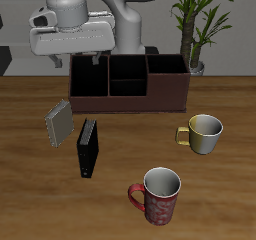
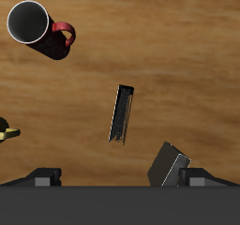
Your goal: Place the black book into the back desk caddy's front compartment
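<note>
We have nothing done yet: the black book (image 1: 89,149) stands untouched on the counter (image 1: 128,204), short of the back desk caddy (image 1: 128,85), and the gripper (image 1: 90,58) is open and empty.

Two books out on the wooden bench (image 1: 30,164): one thin black hardcover book (image 1: 89,149) standing upright, and one grey book (image 1: 58,123) standing just beside it. One long reddish-brown desk caddy (image 1: 128,87) farther back than the black book. Two mugs: one red patterned mug (image 1: 158,196) nearer the front edge than the black book, one pale yellow-handled mug (image 1: 203,134) off to the black book's side. One potted green plant (image 1: 192,29) behind the caddy.
</note>
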### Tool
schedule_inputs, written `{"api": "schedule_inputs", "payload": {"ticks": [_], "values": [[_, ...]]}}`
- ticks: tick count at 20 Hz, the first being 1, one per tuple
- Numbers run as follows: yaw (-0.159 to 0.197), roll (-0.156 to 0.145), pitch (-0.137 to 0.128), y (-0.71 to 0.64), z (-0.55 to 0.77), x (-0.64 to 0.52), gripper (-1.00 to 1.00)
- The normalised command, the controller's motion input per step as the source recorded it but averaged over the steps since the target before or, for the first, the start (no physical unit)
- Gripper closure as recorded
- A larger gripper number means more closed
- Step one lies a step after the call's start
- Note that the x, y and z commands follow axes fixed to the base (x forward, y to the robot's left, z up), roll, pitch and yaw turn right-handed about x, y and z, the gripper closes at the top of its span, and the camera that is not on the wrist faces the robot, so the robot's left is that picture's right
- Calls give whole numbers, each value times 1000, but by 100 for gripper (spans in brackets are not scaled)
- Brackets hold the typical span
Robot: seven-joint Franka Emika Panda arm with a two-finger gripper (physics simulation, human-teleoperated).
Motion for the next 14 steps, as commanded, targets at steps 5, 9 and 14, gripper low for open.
{"api": "schedule_inputs", "payload": {"ticks": [5, 9, 14], "values": [[-16, -18, -49, -229, -7, 208, -100], [-20, -19, -21, -58, -209, 310, -100], [-2, 8, -10, 150, -275, 130, -100]]}}
